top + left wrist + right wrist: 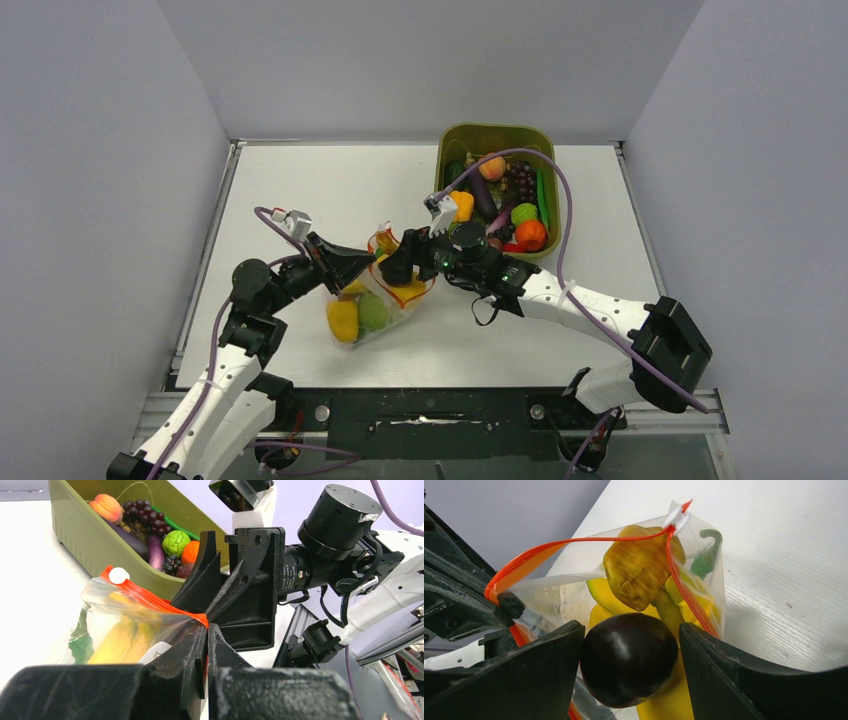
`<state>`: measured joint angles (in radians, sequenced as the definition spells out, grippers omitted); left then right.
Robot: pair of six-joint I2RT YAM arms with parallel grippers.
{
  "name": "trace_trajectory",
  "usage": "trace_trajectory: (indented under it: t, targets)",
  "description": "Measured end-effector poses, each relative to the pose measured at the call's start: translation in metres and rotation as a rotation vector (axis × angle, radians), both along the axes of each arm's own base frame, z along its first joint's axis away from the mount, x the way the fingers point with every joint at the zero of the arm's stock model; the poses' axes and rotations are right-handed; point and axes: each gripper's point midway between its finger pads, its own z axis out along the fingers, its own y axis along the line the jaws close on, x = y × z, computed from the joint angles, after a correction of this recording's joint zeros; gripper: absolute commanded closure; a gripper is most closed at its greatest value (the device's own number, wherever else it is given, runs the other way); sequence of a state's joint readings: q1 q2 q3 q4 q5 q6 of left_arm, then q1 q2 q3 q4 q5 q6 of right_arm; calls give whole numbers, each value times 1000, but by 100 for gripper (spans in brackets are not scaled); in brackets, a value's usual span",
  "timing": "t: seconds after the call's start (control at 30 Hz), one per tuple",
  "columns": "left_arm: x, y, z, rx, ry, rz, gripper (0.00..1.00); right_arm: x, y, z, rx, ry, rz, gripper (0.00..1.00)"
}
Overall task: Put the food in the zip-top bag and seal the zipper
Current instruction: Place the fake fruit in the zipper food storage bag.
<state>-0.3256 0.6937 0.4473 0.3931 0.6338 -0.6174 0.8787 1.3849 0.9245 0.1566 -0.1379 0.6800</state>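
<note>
left arm: we see it rise from the near-left corner of the table (300, 190), fold at the elbow and reach rightward, well above the table, toward the bag.
left gripper (207, 630): fingers clamped tight on one end of the zip-top bag (549, 587), right at the zipper (574, 541).
right arm: it stretches leftward from the near-right corner, its wrist turned so that the fingers point into the bag's mouth, opposite the left gripper.
right gripper (630, 627): fingers spread on either side of a round dark fruit (629, 660) at the mouth. We cannot tell whether they press it or have let go.
bag's place: mid-table, between both grippers, near the olive tub (450, 140), with its mouth gaping and a white slider (675, 516) at the far end.
inside the bag: yellow peppers (639, 567) and a pale-green cabbage (374, 312).
tub: it holds more toy food.
</note>
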Motion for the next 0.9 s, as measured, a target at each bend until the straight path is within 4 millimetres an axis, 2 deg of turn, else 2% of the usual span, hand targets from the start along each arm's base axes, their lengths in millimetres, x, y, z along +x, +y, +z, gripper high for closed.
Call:
trace_trajectory:
  t: [0.17, 0.3, 0.5, 0.63, 0.9]
  targets:
    - [-3, 1, 3, -5, -14, 0, 100, -1, -7, 2, -42, -13, -3, 26]
    - [-3, 1, -2, -2, -6, 0, 100, -3, -12, 4, -63, -19, -2, 26]
    - [-4, 1, -4, -1, -2, 0, 100, -4, -17, 12, -70, -35, -5, 30]
    - [-3, 1, -4, -1, -2, 0, 100, -6, -20, 15, -69, -40, -5, 37]
    - [-4, 1, -5, 0, 0, 0, 100, -7, -21, 16, -71, -39, -4, 63]
